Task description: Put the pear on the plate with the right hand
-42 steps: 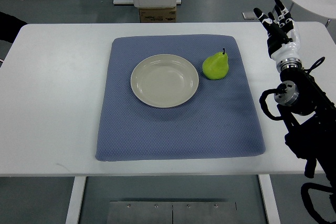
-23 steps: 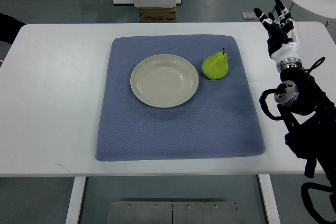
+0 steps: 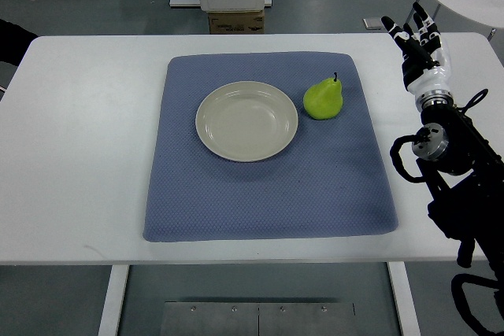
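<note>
White laminate forms the table (image 3: 79, 155), on which a blue-grey quilted mat (image 3: 260, 194) is spread across the middle. On the mat a round cream plate (image 3: 246, 121) is set, bare of any load, and just beside its right rim, not quite touching it so far as can be told, a green pear (image 3: 324, 99) is seen standing upright with its dark stem pointing away from the robot. The right hand (image 3: 420, 45) is held over the table's far right corner, well apart from the pear and off the mat altogether; its fingers (image 3: 413, 23) are extended and slightly spread, and nothing is held in them. The left arm is not shown. The task is judged to be at its very start: the reach toward the fruit has not yet been made and no grasp is in hand. For the next move, the hand would need to be carried leftward and brought down over the pear, the fingers closed around its wide lower body and not its narrow neck, after which only a short lift and a small shift to the left would be called for to set it inside the plate.
</note>
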Motion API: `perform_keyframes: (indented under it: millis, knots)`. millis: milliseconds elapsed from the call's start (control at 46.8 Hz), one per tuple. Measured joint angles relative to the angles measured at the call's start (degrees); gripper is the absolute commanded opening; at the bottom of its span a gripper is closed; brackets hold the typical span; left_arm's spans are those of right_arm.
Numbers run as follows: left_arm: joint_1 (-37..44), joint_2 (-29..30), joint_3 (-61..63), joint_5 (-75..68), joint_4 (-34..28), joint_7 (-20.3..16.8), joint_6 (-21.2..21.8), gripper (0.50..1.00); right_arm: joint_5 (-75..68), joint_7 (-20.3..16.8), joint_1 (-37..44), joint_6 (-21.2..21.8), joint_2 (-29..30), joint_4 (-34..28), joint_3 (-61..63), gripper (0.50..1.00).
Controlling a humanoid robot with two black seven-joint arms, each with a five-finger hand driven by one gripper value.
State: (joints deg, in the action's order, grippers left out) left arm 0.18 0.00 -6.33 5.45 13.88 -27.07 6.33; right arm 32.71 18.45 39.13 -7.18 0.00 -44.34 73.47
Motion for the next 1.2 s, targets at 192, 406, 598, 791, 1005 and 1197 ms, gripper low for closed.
perform_keyframes:
  millis: [192, 406, 598, 791, 1005, 1197]
  knots:
    - [0.0, 0.0, 0.0, 0.0, 0.0, 0.0, 0.0, 1.0, 0.0, 1.12, -0.01, -0.03, 0.0, 0.22, -0.01, 1.0]
    - [0.0, 0.0, 0.0, 0.0, 0.0, 0.0, 0.0, 1.0, -0.01, 1.04, 0.15, 0.13, 0.0, 0.22, -0.2, 1.0]
    - [0.0, 0.0, 0.0, 0.0, 0.0, 0.0, 0.0, 1.0, -0.05, 0.81, 0.31, 0.24, 0.0, 0.23, -0.76, 1.0]
    - [0.0, 0.0, 0.0, 0.0, 0.0, -0.01, 0.0, 1.0, -0.15, 1.2, 1.83, 0.1, 0.0, 2.88, -0.79, 1.0]
    - [0.0, 0.0, 0.0, 0.0, 0.0, 0.0, 0.0, 1.0, -2.11, 1.34, 4.6, 0.12, 0.0, 6.96, -0.92, 1.0]
    - [0.0, 0.0, 0.0, 0.0, 0.0, 0.0, 0.0, 1.0, -3.33, 1.28, 5.08, 0.44, 0.0, 7.12, -3.88, 1.0]
